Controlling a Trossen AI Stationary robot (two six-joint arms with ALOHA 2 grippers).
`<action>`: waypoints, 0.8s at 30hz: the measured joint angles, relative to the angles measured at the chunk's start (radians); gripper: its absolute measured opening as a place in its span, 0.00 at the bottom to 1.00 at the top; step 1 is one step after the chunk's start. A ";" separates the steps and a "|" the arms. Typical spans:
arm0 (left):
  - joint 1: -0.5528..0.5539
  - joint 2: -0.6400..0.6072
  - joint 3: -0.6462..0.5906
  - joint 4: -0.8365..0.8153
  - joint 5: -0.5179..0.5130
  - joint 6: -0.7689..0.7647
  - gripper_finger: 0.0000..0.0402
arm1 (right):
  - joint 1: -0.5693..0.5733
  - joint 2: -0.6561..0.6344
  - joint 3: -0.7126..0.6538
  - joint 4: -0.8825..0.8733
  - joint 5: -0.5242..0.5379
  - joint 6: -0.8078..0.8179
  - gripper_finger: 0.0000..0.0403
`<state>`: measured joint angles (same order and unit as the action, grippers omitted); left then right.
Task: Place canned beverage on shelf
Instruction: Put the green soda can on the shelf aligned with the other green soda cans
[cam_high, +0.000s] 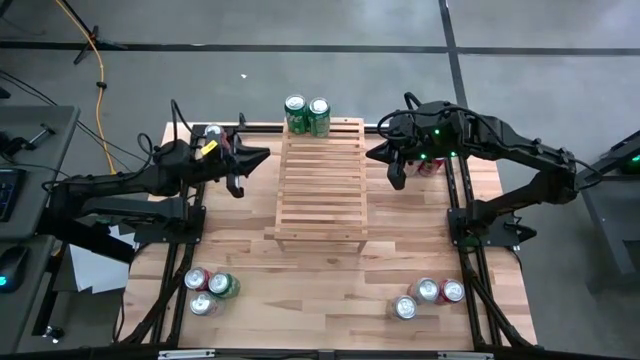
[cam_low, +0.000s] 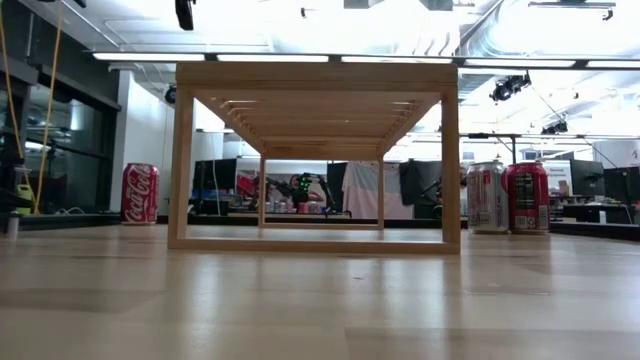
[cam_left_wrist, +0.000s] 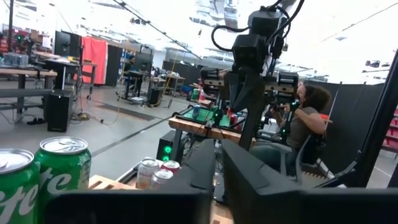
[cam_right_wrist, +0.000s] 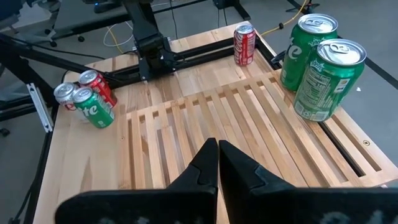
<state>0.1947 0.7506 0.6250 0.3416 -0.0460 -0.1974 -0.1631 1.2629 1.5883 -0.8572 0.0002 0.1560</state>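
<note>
While viewed from overhead, shows the shelf (cam_high: 320, 180) standing mid-table, slats running left to right, legs flat on the wood. Puts two green cans (cam_high: 307, 115) upright and side by side on its far end, close enough that touching or not cannot be told.

Catches the left gripper (cam_high: 262, 156) just off the shelf's left edge, near that far end, pinched shut on nothing and clear of every can. Finds the right gripper (cam_high: 374, 153) opposite, at the shelf's right edge, fingers (cam_right_wrist: 208, 163) pressed together and empty, hanging above the slats rather than resting on them.

Sets a red can (cam_high: 212, 133) upright on the table (cam_high: 300, 280) beside the left arm, apart from the shelf's far left corner. Tucks more cans (cam_high: 430, 166) beneath the right arm, partly hidden from above, their number not clear from there.

Groups a left trio (cam_high: 224, 286) of cans, one of them green, near the table's front left corner, and a right trio (cam_high: 428, 290) near the front right, both well apart from the shelf.

Beyond the table, through the left wrist camera, takes in a seated person (cam_left_wrist: 308, 118) at a workbench in the room behind.
</note>
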 joint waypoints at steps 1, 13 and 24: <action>0.000 0.000 0.000 0.000 0.000 0.000 0.03 | 0.000 0.000 0.000 0.000 0.000 0.000 0.00; -0.006 -0.005 0.005 0.002 0.008 0.000 0.00 | 0.000 0.000 0.000 0.002 0.000 0.001 0.00; -0.281 0.155 0.516 -0.944 0.015 0.060 0.00 | 0.000 0.000 0.000 0.001 0.001 0.000 0.06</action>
<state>-0.0864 0.9055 1.1413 -0.6020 -0.0309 -0.1371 -0.1631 1.2629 1.5883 -0.8562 0.0013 0.1562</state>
